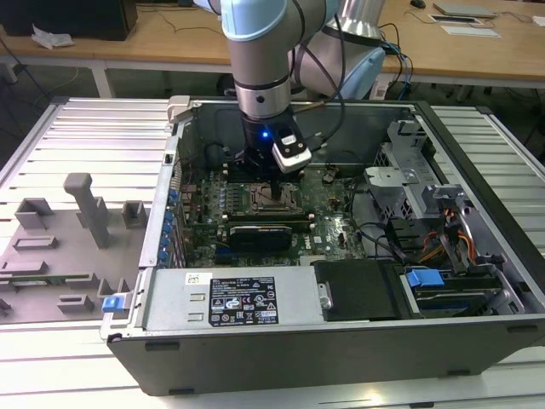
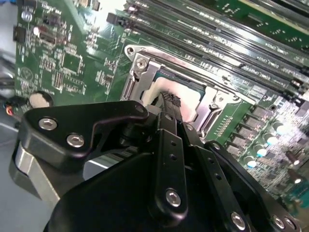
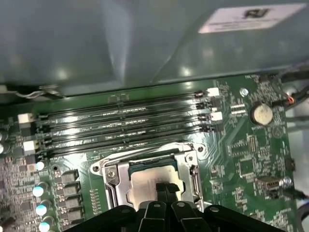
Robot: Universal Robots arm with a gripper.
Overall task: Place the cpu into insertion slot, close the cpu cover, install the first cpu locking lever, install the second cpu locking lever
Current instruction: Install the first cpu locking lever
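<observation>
End effector (image 3: 166,189), fingers closed together, presses its tips on the cpu (image 3: 152,180) directly beneath, seating it flat in the insertion slot (image 3: 113,176).

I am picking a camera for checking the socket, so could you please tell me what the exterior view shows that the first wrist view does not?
Exterior view alone: the whole open computer case, the arm reaching down into it, and the grey fixture tray at the exterior view's left.
First wrist view alone: the cpu close up, lying in the insertion slot, with the tool tips on it.
Both: the green motherboard and the memory slots.
</observation>
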